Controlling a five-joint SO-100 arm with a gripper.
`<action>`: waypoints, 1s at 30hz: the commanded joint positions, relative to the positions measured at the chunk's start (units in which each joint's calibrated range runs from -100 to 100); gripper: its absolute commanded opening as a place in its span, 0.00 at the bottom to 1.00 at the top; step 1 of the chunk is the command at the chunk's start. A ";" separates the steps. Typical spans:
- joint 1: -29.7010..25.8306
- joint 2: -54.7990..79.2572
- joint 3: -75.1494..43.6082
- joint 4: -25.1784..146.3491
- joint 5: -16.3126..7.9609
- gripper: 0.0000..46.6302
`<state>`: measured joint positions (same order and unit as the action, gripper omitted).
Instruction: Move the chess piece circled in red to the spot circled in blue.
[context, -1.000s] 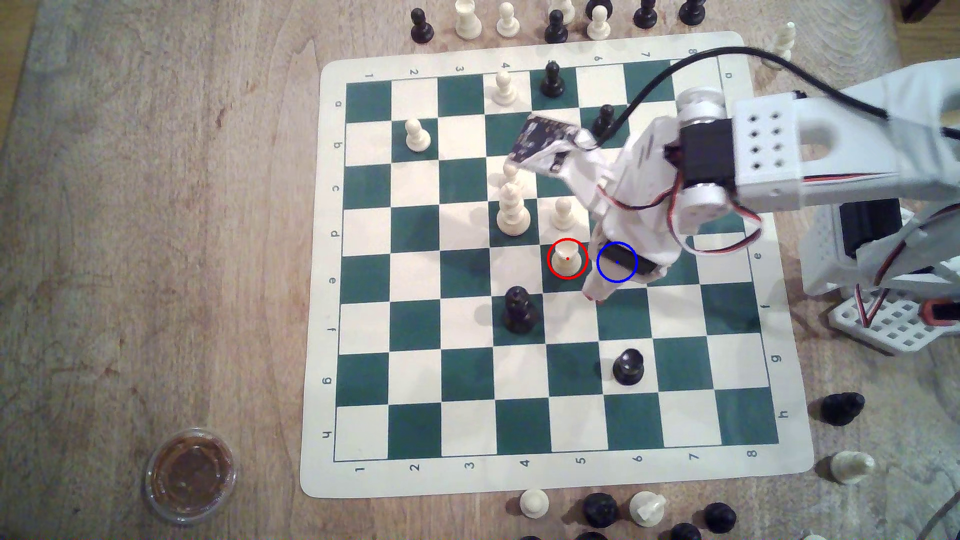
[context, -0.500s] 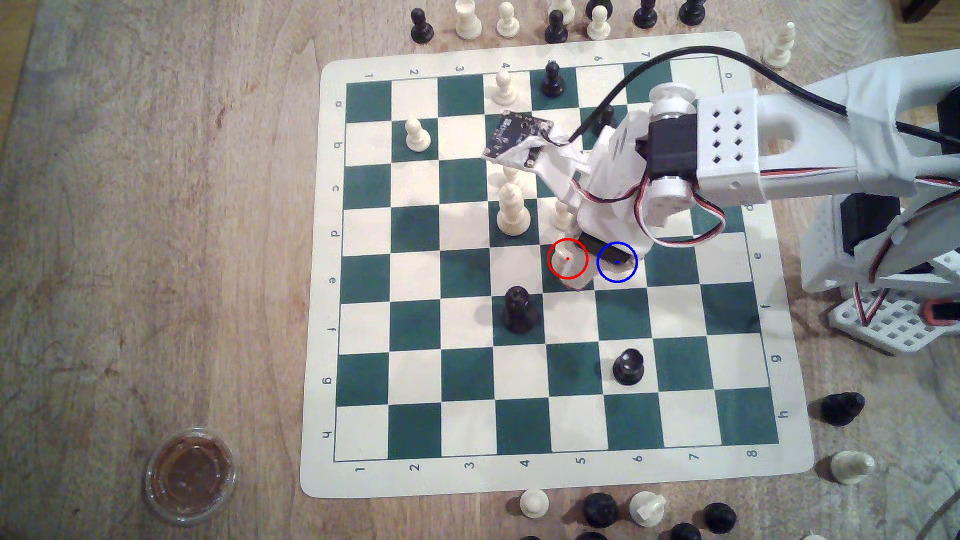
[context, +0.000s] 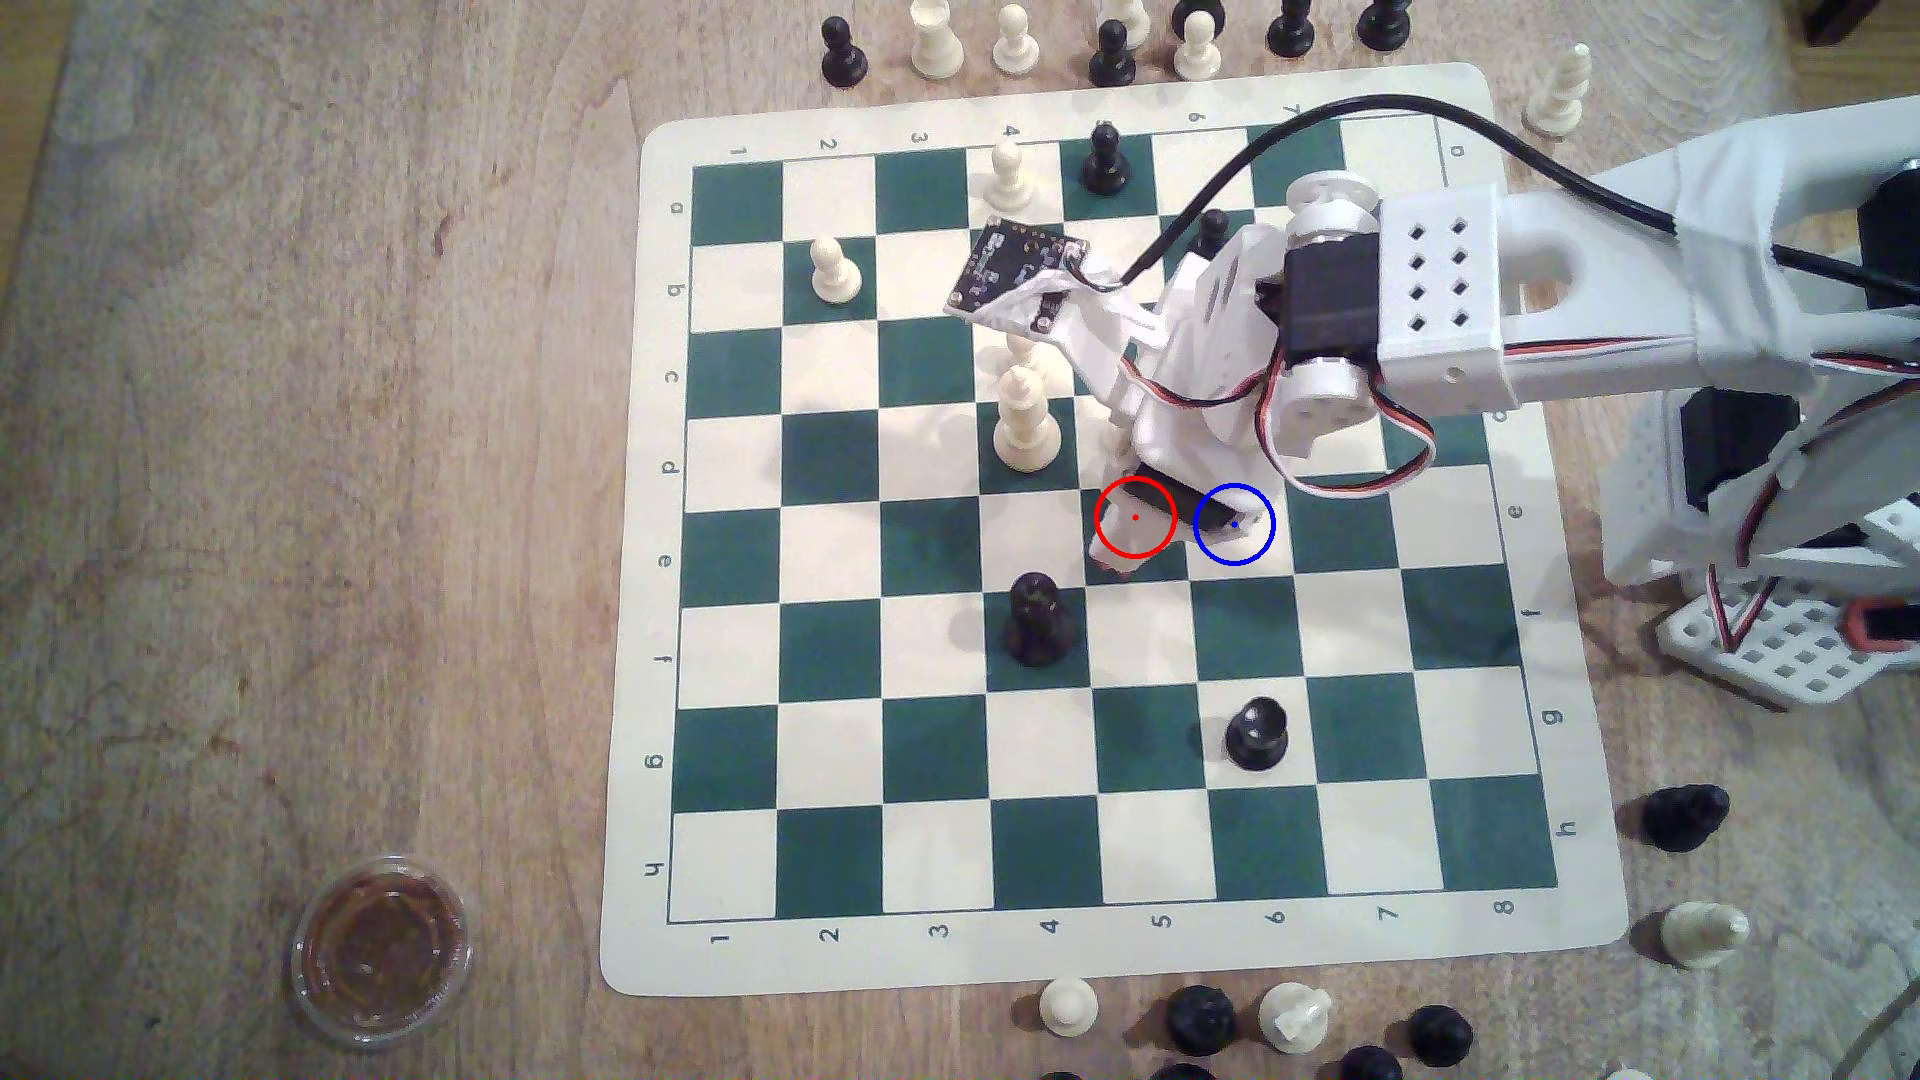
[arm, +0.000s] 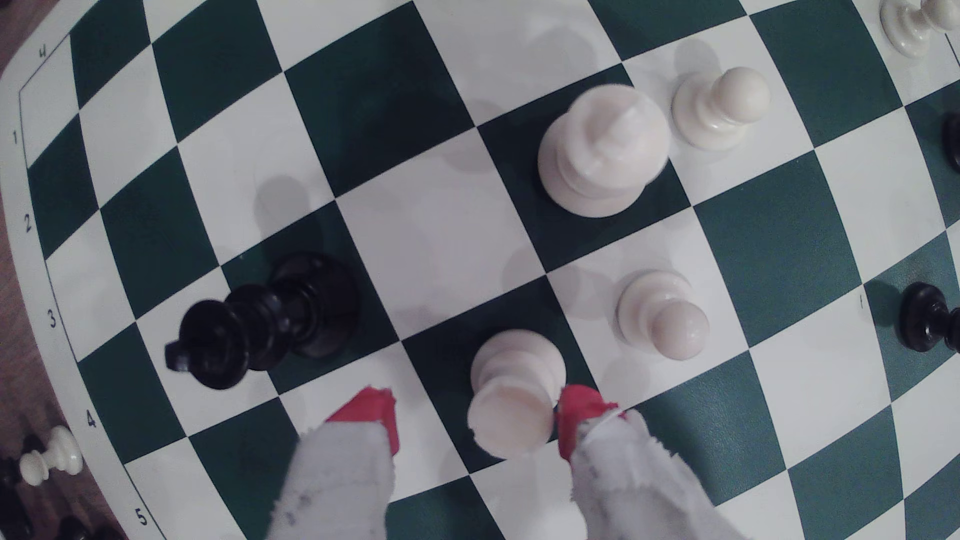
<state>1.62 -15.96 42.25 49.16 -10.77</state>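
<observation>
Worktop (context: 312, 415): wooden, carrying a green-and-cream chess mat (context: 1039, 966); a small round lidded cup (context: 381, 947) sat far off toward the exterior view's left of the pincer, clear of the mat.
Black king (context: 1039, 620): upright on a green square, near the pincer on the exterior view's left and lower side.
Tall cream piece (context: 1027, 424): tiered with a pointed top, standing near the pincer, on the far side of the rook in the wrist view.
Chess piece (arm: 511, 394): cream rook with a notched rim, on its dark green square under the red ring; in the exterior view the pincer's body covered it.
Pincer (arm: 475, 420): spread, the rook between its red-tipped fingers (arm: 371, 410); one tip lay just beside or against the rook's top, the other stood apart from it. Not clamped on the piece.
Pincer in the exterior view (context: 1127, 556): pointed steeply down over the red-ringed square.
Spot (context: 1247, 540): cream square in the blue ring, just beside the pincer on the exterior view's right, partly covered by the dark servo body.
Arm (context: 1455, 301): reached in from the exterior view's right, forearm near level, wrist bent sharply down, a black cable arching above it.
Camera board (context: 1013, 270): jutted from the wrist toward the exterior view's upper left.
</observation>
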 joint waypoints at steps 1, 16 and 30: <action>0.61 0.17 -4.26 -1.33 0.29 0.36; 0.29 1.19 -3.63 -2.56 0.29 0.18; 0.61 -7.30 -3.90 0.14 -0.15 0.05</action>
<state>2.58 -15.46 42.25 47.81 -10.62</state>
